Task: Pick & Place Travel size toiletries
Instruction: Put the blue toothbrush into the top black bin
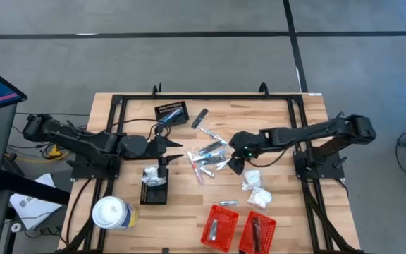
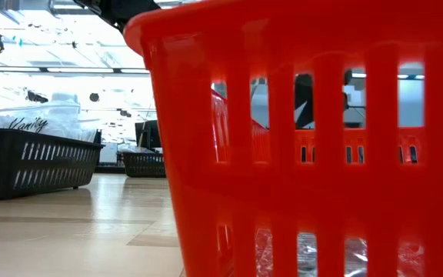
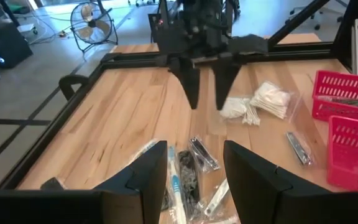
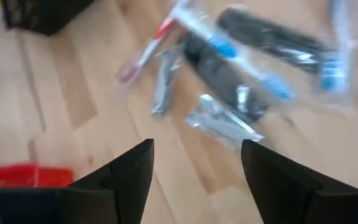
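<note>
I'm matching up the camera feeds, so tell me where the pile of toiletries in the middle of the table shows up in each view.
High view: pile of toiletries at table centre, between both arms.
Low view: not in it; a red basket fills the picture.
Left wrist view: between that arm's fingers.
Right wrist view: spread beyond that arm's fingers.
Shared landmark: red baskets, also in the left wrist view.

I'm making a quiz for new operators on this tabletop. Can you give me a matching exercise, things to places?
Things:
1. large white lidded cup
2. red baskets
3. right gripper
4. white packets

Places:
a. near edge, right of centre
b. over the middle pile of toiletries
c. near-left corner
d. between pile and red baskets

Pairs: 1-c, 2-a, 3-b, 4-d
</note>
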{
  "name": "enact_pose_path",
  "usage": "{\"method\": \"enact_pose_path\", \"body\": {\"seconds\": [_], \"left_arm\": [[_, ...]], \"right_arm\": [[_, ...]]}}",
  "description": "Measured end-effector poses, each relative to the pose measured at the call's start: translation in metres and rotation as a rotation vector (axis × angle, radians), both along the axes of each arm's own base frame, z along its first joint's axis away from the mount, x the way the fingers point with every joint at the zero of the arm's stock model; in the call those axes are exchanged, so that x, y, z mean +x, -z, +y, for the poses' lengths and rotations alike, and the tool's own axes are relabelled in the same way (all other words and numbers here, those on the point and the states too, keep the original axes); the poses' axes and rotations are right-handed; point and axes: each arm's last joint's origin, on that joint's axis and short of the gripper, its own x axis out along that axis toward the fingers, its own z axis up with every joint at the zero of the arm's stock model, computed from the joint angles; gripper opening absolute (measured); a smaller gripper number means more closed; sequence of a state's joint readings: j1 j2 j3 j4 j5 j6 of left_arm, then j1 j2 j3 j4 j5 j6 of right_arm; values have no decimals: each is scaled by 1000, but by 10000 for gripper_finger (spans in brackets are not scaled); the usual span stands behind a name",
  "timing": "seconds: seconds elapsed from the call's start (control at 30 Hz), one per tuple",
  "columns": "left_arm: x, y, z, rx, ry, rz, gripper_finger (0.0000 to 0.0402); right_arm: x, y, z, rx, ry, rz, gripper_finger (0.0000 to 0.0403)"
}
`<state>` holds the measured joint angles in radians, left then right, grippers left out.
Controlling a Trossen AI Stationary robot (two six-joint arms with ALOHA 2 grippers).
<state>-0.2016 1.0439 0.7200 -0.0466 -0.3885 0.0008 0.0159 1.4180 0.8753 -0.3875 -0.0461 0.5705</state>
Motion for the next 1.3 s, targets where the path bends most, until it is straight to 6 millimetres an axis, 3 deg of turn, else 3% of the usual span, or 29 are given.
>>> {"method": "enact_pose_path", "body": {"seconds": [0.23,0.43,0.73,0.93,1.17,1.3], "left_arm": [[-2,3,0,9,1,39,150],[-2,3,0,9,1,37,150],[-2,3,0,9,1,37,150],[-2,3,0,9,0,37,150],[-2,3,0,8,0,36,150],[-2,2,0,8,0,33,150]], "right_arm": [[9,1,8,111,-239,-82,234],[24,-29,36,129,-582,-478,234],[31,-53,64,233,-594,-716,234],[30,-60,68,173,-613,-686,234],[34,-46,67,-261,-596,-238,234],[44,-34,68,-328,-615,-145,234]]}}
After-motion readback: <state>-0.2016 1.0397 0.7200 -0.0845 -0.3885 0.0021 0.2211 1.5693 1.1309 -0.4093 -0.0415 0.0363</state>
